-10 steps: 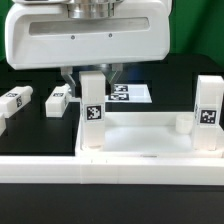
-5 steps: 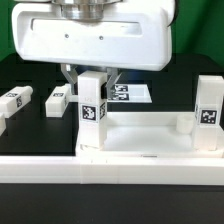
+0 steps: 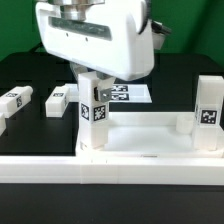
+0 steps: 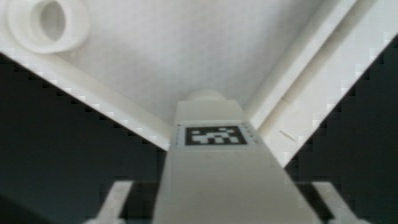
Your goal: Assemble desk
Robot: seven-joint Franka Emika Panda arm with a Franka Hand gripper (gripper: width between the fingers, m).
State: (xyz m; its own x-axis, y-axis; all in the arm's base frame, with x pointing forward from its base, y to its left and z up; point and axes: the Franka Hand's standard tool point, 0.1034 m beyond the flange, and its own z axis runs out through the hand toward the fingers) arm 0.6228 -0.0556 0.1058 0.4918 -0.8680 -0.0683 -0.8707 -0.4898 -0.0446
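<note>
Inspecting the arm's two-finger gripper (image 3: 91, 82), found it closed on the upper end of a white plastic block leg (image 3: 94, 112) bearing a black-and-white tag. Noted that leg upright directly beneath the gripper, seated at the corner of the large white plastic tray-like desk top (image 3: 140, 160) on the exterior view's left. Confirmed from the wrist view: same leg (image 4: 217, 150) centred between both fingers (image 4: 118, 205), over the desk top (image 4: 178, 60).

Counted four legs:
- Two upright on the desk top: the gripped one and a second upright leg (image 3: 208, 112) at the corner on the exterior view's right.
- Two lying loose on the black table (image 3: 40, 132): a nearer loose leg (image 3: 57, 100) and a farther loose leg (image 3: 15, 100), both well apart from the gripper.

Counted one desk top. Counted two round corner sockets (image 4: 50, 25), one seen in the wrist view and one at the desk top's back right in the exterior view. Counted one marker board (image 3: 128, 95), partly hidden behind the gripped leg.
</note>
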